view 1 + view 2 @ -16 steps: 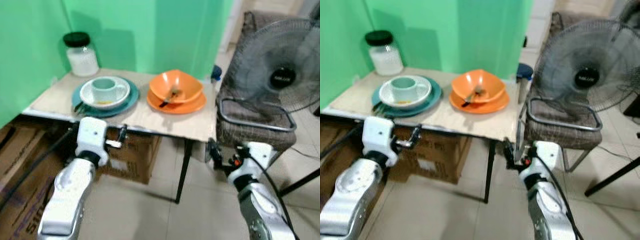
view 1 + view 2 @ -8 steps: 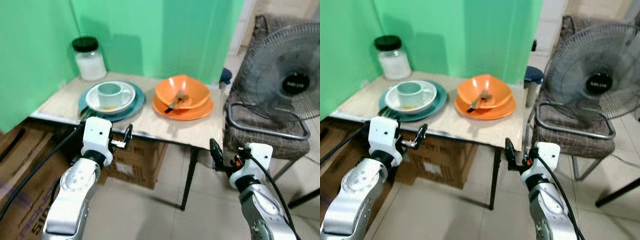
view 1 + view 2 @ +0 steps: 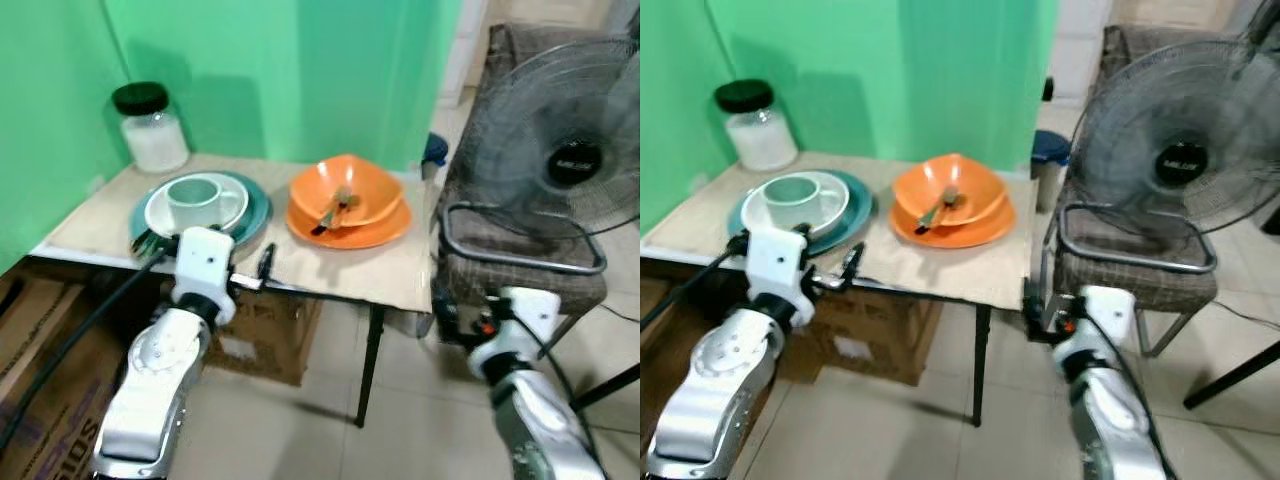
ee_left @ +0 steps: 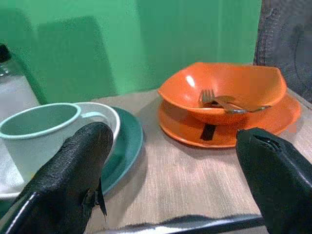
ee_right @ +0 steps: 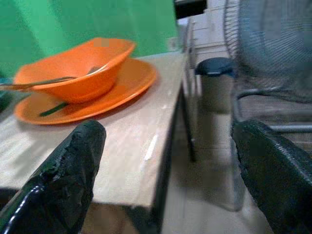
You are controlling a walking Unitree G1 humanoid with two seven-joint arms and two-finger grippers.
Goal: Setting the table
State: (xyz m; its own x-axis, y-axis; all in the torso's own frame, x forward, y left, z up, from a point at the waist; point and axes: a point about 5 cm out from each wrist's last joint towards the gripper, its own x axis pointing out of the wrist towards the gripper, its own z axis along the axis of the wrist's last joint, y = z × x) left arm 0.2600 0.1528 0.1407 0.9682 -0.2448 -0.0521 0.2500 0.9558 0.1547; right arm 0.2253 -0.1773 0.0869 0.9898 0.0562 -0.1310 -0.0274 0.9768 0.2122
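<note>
L gripper (image 4: 175, 170) open at table (image 4: 185, 180) edge, cup (image 4: 41, 134) part-hidden.

Fan (image 3: 1185, 160) cut off at right edge, teal plate (image 3: 258, 205) part-hidden by left claw (image 3: 262, 270).

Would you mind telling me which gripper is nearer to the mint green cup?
Left. The left gripper is open at the table's front edge, just in front of the cup on its plates. The right gripper, also open, is beyond the table's right corner, past the orange bowl.
</note>
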